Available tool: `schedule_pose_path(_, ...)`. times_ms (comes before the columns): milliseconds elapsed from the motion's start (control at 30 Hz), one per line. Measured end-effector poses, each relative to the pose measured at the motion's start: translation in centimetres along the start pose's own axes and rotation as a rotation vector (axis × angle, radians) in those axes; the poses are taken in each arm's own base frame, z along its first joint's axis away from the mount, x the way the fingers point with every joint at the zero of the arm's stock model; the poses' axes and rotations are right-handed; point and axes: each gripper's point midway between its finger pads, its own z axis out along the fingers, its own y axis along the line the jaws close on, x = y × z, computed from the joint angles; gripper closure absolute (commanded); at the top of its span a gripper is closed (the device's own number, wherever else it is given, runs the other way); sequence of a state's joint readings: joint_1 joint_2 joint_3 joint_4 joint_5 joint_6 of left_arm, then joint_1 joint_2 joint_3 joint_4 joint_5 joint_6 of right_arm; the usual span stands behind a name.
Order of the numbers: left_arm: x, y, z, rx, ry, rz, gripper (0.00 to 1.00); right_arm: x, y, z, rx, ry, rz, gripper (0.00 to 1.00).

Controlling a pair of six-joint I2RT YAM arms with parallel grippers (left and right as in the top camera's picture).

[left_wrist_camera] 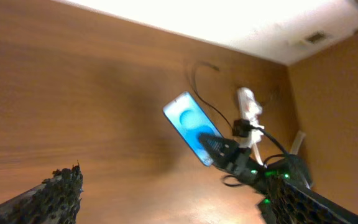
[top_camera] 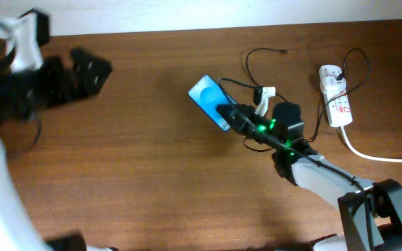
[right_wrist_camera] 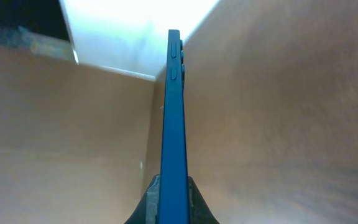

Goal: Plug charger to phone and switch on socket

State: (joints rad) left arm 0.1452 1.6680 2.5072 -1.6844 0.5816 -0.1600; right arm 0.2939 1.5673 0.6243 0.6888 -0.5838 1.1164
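— Blue glass, slim metal rim: phone (right_wrist_camera: 173, 124) seen edge-on, pinched across its flat faces at one short end by the jaws of right gripper (right_wrist_camera: 171, 202).
— Slippery?
— Probably. Smooth, stiff, light, breakable if dropped. Best kept low and clear of the side buttons (right_wrist_camera: 178, 59) further up the rim.
— Further out?
— From overhead, screen up and slanted over the brown surface (top_camera: 117, 153), mid-table; cannot tell whether touching.
— Charger?
— Thin, limp black charger (top_camera: 267, 49) looped just behind, tiny plug (top_camera: 285, 51) lying free. Best taken right behind that plug, not mid-cable. Socket (top_camera: 335, 97) beyond, on the right arm's side, white lead (top_camera: 375, 157) trailing off.
— Other arm?
— Left gripper (left_wrist_camera: 173, 188): jaws spread wide, holding nothing, well apart from everything.
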Motion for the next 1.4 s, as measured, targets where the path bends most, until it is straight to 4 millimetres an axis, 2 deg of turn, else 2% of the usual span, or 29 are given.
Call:
schedule_pose_path(33, 1.4, -1.0, -3.7, -0.051, -0.085, 0.042, 0.01, 0.3, -0.7, -0.7, -0.004, 0.058, 0.014, 0.96)
schedule_pose_path(67, 2.2, -1.4, -5.2, -0.071, -0.121, 0.055, 0.01, 0.5, -0.8, -1.1, -0.015, 0.092, 0.013, 0.96)
schedule_pose_path(100, 4.0, -0.9, -6.4, -0.126, -0.138, 0.036, 0.01, 0.9, -0.7, -1.5, -0.033, 0.129, 0.008, 0.96)
schedule_pose_path(133, 6.9, 0.4, -7.4, -0.202, -0.132, -0.017, 0.01, 1.2, -0.5, -1.7, -0.05, 0.157, 0.004, 0.96)
schedule_pose_path(200, 9.0, 1.8, -8.1, -0.267, -0.197, -0.061, 0.01, 2.0, -0.1, -1.9, -0.077, 0.205, -0.001, 0.96)
schedule_pose_path(267, 10.4, 3.6, -6.8, -0.286, -0.239, -0.119, 0.01, 3.0, 0.5, -2.2, -0.112, 0.265, -0.006, 0.96)
schedule_pose_path(300, 10.7, 4.7, -5.3, -0.278, -0.253, -0.16, 0.01, 3.4, 0.8, -2.4, -0.127, 0.289, -0.007, 0.95)
schedule_pose_path(333, 11.2, 5.9, -3.2, -0.263, -0.25, -0.209, 0.01, 3.8, 1.0, -2.6, -0.142, 0.317, -0.004, 0.95)
schedule_pose_path(367, 11.7, 7.2, -0.1, -0.219, -0.23, -0.271, 0.01, 4.1, 1.2, -2.7, -0.15, 0.332, -0.003, 0.95)
schedule_pose_path(433, 12.1, 8.1, 4.7, -0.097, -0.188, -0.347, 0.01, 4.5, 1.1, -3.1, -0.151, 0.339, 0.005, 0.96)
schedule_pose_path(467, 12.5, 8.4, 8.0, 0.007, -0.152, -0.383, 0.01, 4.8, 0.9, -3.5, -0.141, 0.334, 0.025, 0.96)
schedule_pose_path(500, 13.8, 8.9, 10.3, 0.065, -0.084, -0.449, 0.0, 4.9, 0.3, -3.9, -0.114, 0.311, 0.068, 0.96)
schedule_pose_path(533, 15.2, 9.2, 12.5, 0.122, -0.012, -0.525, 0.0, 4.8, -0.1, -4.0, -0.095, 0.291, 0.097, 0.96)
schedule_pose_path(600, 16.8, 9.4, 14.5, 0.18, 0.085, -0.637, 0.01, 4.4, -1.3, -4.0, -0.036, 0.236, 0.22, 0.96)
schedule_pose_path(700, 18.2, 9.0, 16.2, 0.22, 0.209, -0.799, 0.05, 4.3, -2.2, -3.4, 0.03, 0.167, 0.42, 0.96)
schedule_pose_path(767, 18.9, 8.2, 16.8, 0.215, 0.264, -0.886, 0.08, 6.0, -1.6, -2.4, 0.049, 0.19, 0.507, 0.96)
schedule_pose_path(900, 20.4, 6.7, 17.9, 0.159, 0.337, -1.017, 0.21, 10.6, 0.0, -1.1, 0.082, 0.284, 0.652, 0.96)
schedule_pose_path(967, 20.7, 6.0, 18.3, 0.147, 0.343, -1.024, 0.22, 12.0, 0.5, -0.8, 0.094, 0.32, 0.7, 0.96)
schedule_pose_path(1100, 20.1, 4.8, 19.0, 0.165, 0.321, -1.01, 0.22, 11.8, 1.6, -0.7, 0.064, 0.321, 0.776, 0.96)
schedule_pose_path(1200, 20.5, 4.2, 19.3, 0.148, 0.329, -1.029, 0.23, 11.2, 3.0, -0.7, 0.0, 0.319, 0.762, 0.96)
schedule_pose_path(1267, 20.8, 3.9, 19.4, 0.141, 0.334, -1.034, 0.32, 11.1, 3.1, -0.7, 0.0, 0.32, 0.78, 0.96)
schedule_pose_path(1400, 20.7, 3.4, 19.8, 0.138, 0.322, -1.033, 0.41, 11.9, 3.4, -0.6, 0.006, 0.343, 0.824, 0.96)
